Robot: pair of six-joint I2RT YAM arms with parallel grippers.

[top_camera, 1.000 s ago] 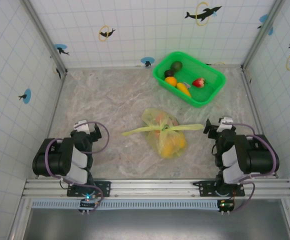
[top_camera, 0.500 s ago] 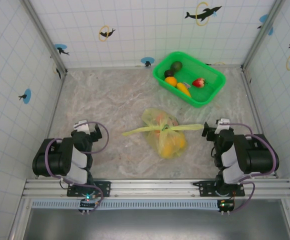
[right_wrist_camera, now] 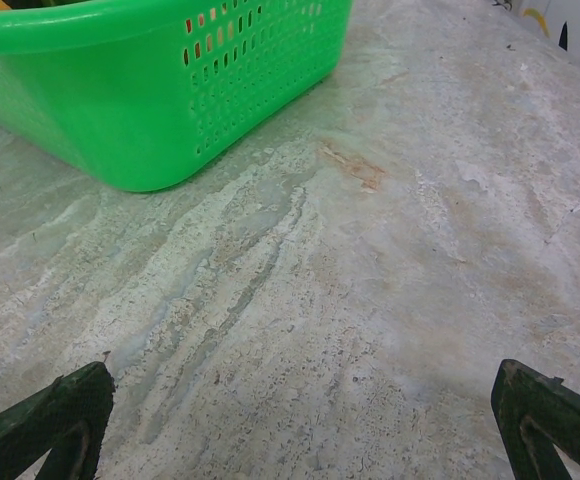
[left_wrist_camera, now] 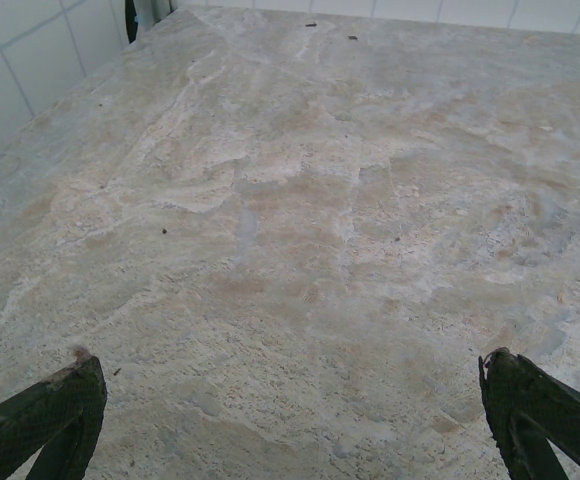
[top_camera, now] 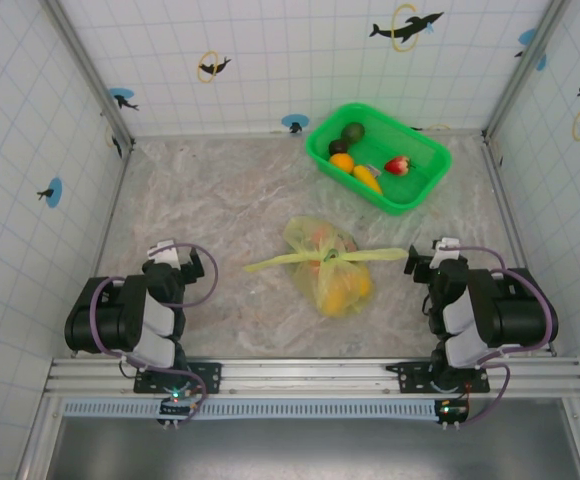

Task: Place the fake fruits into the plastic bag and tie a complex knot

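Bearing everything, the table (top_camera: 210, 200) held the basket (top_camera: 422, 190) ahead of the right gripper (top_camera: 432, 258), some fruits (top_camera: 397, 165) inside. The bag (top_camera: 335, 285) of fruits lay between that and the left gripper (top_camera: 176, 260), both gaping empty, knot (top_camera: 326, 258) tied on top.

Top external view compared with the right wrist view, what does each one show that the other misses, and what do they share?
From above: the knotted plastic bag of fruit, more fake fruits in the green basket, the left gripper. From the right wrist: slotted holes in the basket's wall, a rusty stain on the table. Shared: basket, table, open right gripper.
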